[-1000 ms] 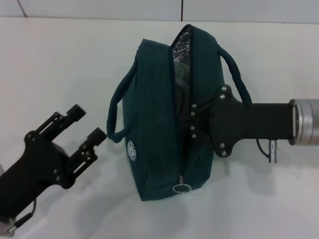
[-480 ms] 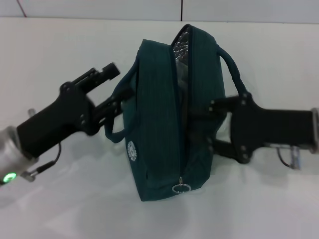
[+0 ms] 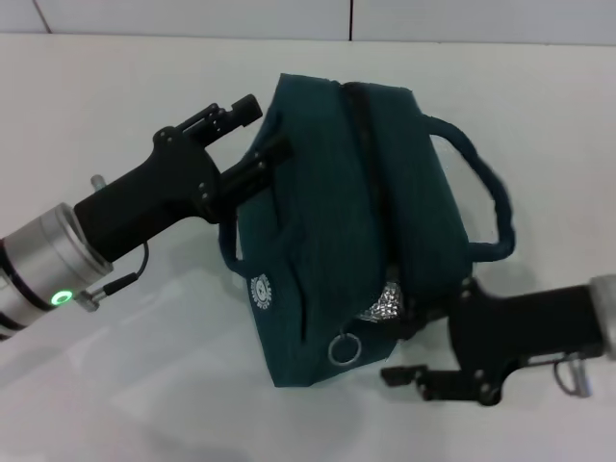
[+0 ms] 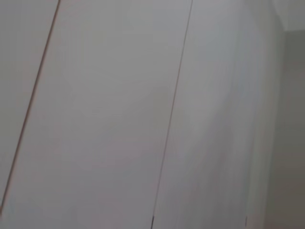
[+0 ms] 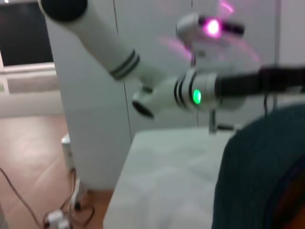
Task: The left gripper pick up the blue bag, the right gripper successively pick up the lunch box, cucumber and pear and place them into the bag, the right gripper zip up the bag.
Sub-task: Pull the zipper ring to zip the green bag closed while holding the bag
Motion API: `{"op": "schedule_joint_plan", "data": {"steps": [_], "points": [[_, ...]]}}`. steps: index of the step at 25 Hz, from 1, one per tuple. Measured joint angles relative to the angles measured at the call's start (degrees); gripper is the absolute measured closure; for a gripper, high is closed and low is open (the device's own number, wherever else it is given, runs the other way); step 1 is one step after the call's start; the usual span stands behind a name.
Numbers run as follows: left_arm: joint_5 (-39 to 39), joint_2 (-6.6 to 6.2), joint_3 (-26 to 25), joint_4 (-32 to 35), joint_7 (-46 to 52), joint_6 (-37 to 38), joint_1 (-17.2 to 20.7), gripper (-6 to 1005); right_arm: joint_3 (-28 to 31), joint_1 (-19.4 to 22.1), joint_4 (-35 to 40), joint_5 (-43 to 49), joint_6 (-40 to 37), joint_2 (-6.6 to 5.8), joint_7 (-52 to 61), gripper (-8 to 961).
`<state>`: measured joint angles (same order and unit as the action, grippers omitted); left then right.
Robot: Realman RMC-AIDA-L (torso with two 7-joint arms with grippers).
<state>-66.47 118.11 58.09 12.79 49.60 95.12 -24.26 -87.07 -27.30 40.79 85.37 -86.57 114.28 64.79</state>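
The blue bag (image 3: 327,221) lies tilted on the white table (image 3: 115,87), with its zipper line running along the top. A metal ring pull (image 3: 344,347) hangs at the bag's near end, beside a patch of silver lining (image 3: 385,304). My left gripper (image 3: 265,130) is over the bag's left side, at the left handle (image 3: 229,245). My right gripper (image 3: 416,345) is low at the bag's near right corner, open, with one finger by the lining and the other below it. The bag's edge (image 5: 257,162) fills a corner of the right wrist view. Lunch box, cucumber and pear are hidden.
The right handle (image 3: 491,207) loops out over the table on the bag's right. The right wrist view shows my left arm (image 5: 190,93) with a green light, the table edge (image 5: 124,191) and the floor beyond. The left wrist view shows only white wall panels (image 4: 119,119).
My left gripper swung in from the lower left to the bag's left handle. My right gripper drew out of the bag opening and dropped to its near end. The bag turned and its mouth closed up at the far end.
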Motion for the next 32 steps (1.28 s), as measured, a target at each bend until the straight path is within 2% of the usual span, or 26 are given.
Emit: {"op": "schedule_joint_plan", "data": {"steps": [2, 9, 14, 19, 21, 24, 26, 27, 30, 32], "points": [[0.0, 0.13, 0.1, 0.3, -0.2, -0.8, -0.2, 369, 0.2, -0.2, 0.5, 3.1, 1.3, 0.88, 1.6, 541], [0.0, 0.58, 0.2, 0.4, -0.6, -1.9, -0.3, 369, 4.8, 1.0, 1.8, 3.4, -3.1, 0.98, 0.8, 545], [0.0, 0.75, 0.0, 0.4, -0.6, -2.1, -0.1, 369, 7.1, 1.3, 2.6, 3.8, -9.0, -0.08, 0.3, 545], [0.0, 0.86, 0.1, 0.4, -0.6, -2.1, -0.1, 369, 21.3, 4.1, 2.3, 4.0, -19.6, -0.07, -3.9, 546], [0.0, 0.92, 0.2, 0.4, -0.6, -2.0, -0.1, 369, 24.6, 5.1, 2.1, 4.4, -22.2, -0.36, -6.1, 546], [0.0, 0.94, 0.2, 0.4, -0.6, -2.0, -0.2, 369, 25.4, 5.3, 1.2, 7.1, -21.6, -1.42, -6.2, 546], [0.0, 1.01, 0.3, 0.4, -0.6, -2.0, -0.4, 369, 25.3, 3.9, -0.5, 10.5, -19.9, -1.5, -4.8, 546], [0.0, 1.09, 0.4, 0.5, -0.6, -2.0, -0.5, 369, 25.3, 3.1, -1.4, 11.9, -18.9, -1.25, -4.2, 546], [-0.1, 1.2, 0.4, 0.7, -0.6, -2.0, -0.7, 368, 25.1, 0.1, -4.7, 16.7, -12.1, 0.83, -2.8, 546], [-0.2, 1.28, 0.4, 0.8, -0.6, -2.0, -0.9, 368, 23.4, -1.3, -6.6, 17.1, -7.7, 1.75, -2.7, 546]]}}
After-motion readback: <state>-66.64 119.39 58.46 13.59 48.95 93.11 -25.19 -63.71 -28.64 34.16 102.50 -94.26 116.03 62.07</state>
